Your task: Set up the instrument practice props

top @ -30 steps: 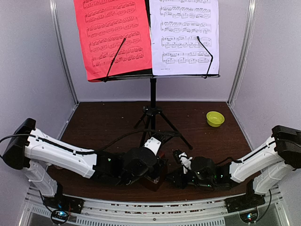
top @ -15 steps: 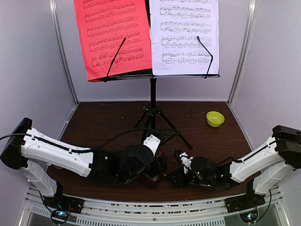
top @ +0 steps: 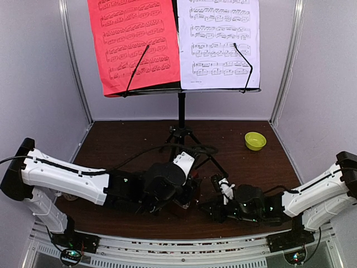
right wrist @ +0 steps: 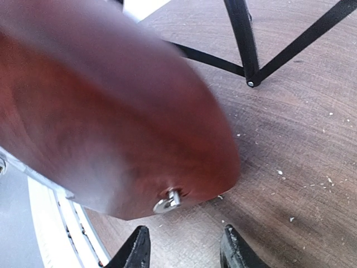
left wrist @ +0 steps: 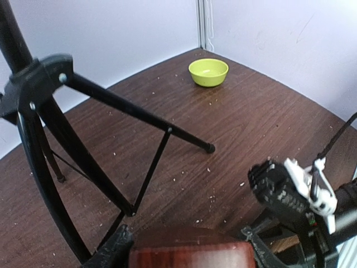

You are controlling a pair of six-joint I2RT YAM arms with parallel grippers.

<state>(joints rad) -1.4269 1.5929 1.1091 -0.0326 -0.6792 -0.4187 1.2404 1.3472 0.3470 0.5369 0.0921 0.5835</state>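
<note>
The black music stand (top: 181, 111) rises on tripod legs at the table's middle. A red sheet (top: 136, 42) and a white sheet (top: 218, 42) rest on its desk. Near the front edge, my left gripper (top: 185, 201) is shut on the small brown metronome (top: 179, 212). In the left wrist view the metronome (left wrist: 189, 245) fills the gap in my left gripper (left wrist: 187, 258). My right gripper (right wrist: 187, 248) is open and empty. It lies just short of the silver winding key (right wrist: 167, 202) on the metronome (right wrist: 100, 111) side.
A yellow-green bowl (top: 255, 140) stands at the back right, also in the left wrist view as the bowl (left wrist: 208, 71). Tripod legs (left wrist: 139, 114) spread just beyond the metronome. The right arm's wrist (left wrist: 290, 190) lies close on the metronome's right.
My right gripper has risen a little, and its jaws have widened slightly. The left arm has risen slightly with the metronome.
</note>
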